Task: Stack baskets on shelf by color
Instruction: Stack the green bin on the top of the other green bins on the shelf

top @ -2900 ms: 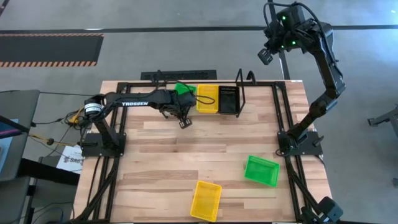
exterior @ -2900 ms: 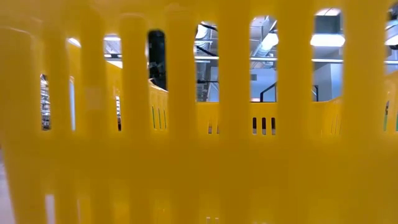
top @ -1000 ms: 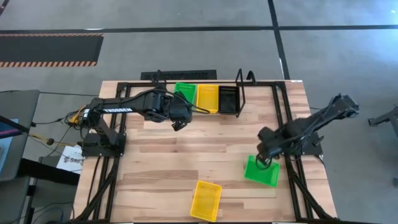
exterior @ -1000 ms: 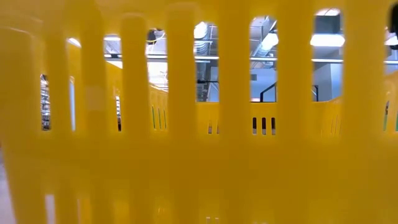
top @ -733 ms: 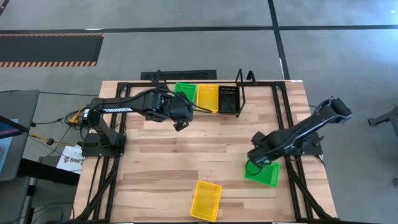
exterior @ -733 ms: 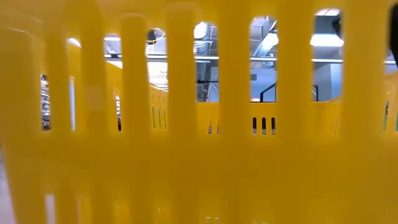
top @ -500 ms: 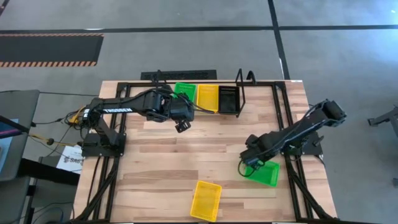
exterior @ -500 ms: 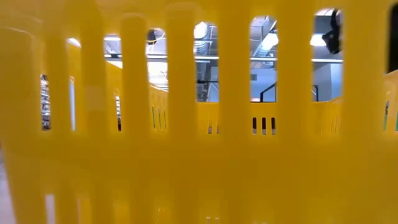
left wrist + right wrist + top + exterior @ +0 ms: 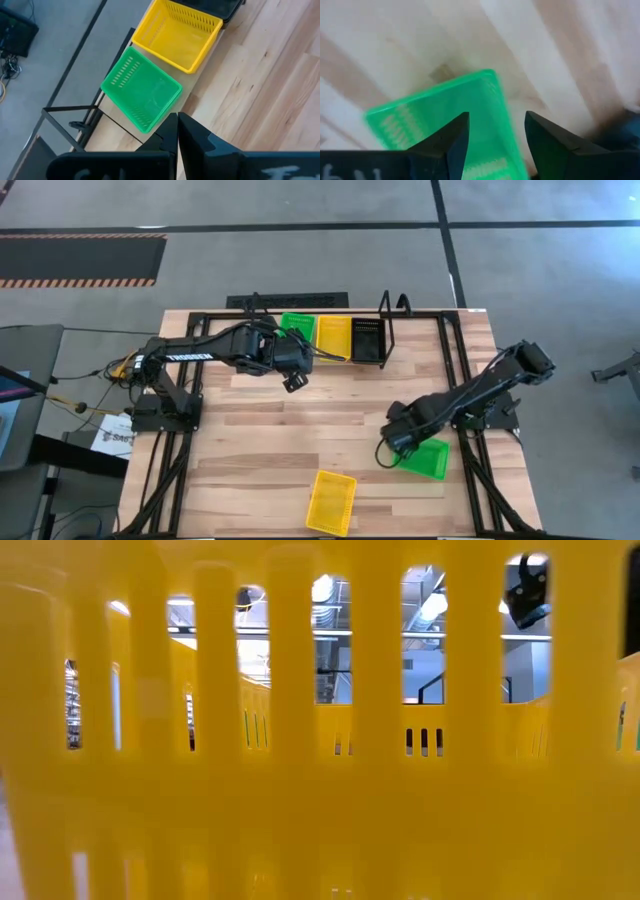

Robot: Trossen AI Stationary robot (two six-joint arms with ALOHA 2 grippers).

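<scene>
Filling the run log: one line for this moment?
left end effector: shut, near shelf | right end effector: open over green basket

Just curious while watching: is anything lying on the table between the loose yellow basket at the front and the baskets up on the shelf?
No. In the high view, only bare wood lies between the yellow basket and the shelf.

From the high view I can read one word only: "TROSSEN", in white capitals along the upper link of the left arm (image 9: 190, 354). A white sheet of paper (image 9: 112, 432) lies beside that arm's base with dark print on it, too small for me to make out. In the other views I find no lettering, numbers or labels that I can read.
</scene>
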